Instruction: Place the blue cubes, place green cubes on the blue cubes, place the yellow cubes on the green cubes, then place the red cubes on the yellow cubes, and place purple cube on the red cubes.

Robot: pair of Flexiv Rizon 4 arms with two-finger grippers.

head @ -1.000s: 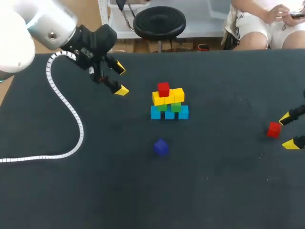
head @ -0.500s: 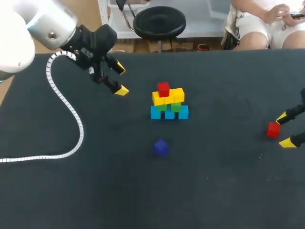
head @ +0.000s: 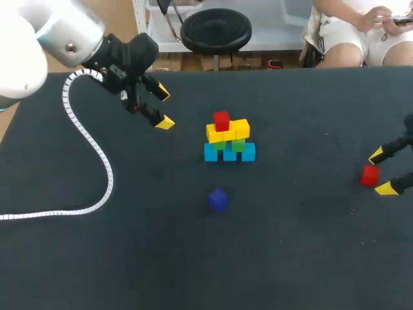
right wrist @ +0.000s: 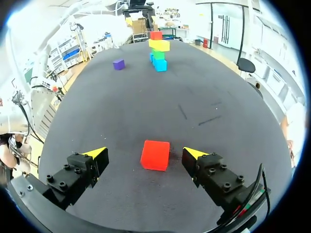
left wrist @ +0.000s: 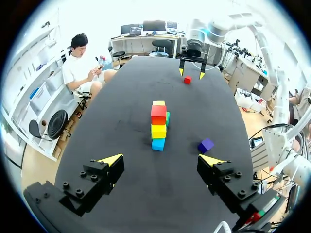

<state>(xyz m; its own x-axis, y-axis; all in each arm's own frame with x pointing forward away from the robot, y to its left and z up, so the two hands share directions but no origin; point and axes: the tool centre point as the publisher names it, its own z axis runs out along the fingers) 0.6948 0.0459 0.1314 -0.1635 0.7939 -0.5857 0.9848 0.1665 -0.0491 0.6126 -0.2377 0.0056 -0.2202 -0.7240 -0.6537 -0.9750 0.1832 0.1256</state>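
Note:
In the middle of the table stands a stack (head: 229, 139): blue cubes (head: 230, 153) at the base, green cubes (head: 238, 144) on them, yellow cubes (head: 228, 130) above, and one red cube (head: 221, 120) on top. A loose red cube (head: 370, 175) (right wrist: 155, 155) lies at the right, between the spread fingers of my open right gripper (head: 381, 172) (right wrist: 146, 154), touching neither. A purple cube (head: 218, 199) (left wrist: 205, 144) lies in front of the stack. My left gripper (head: 162, 108) (left wrist: 160, 159) hovers open and empty left of the stack.
A white coiled cable (head: 90, 161) trails from my left arm across the left side of the black table (head: 290, 258). Open tabletop lies between the loose red cube and the stack.
My right gripper has slid leftward, so the loose red cube now sits between its fingers. The left arm and the cubes have not moved.

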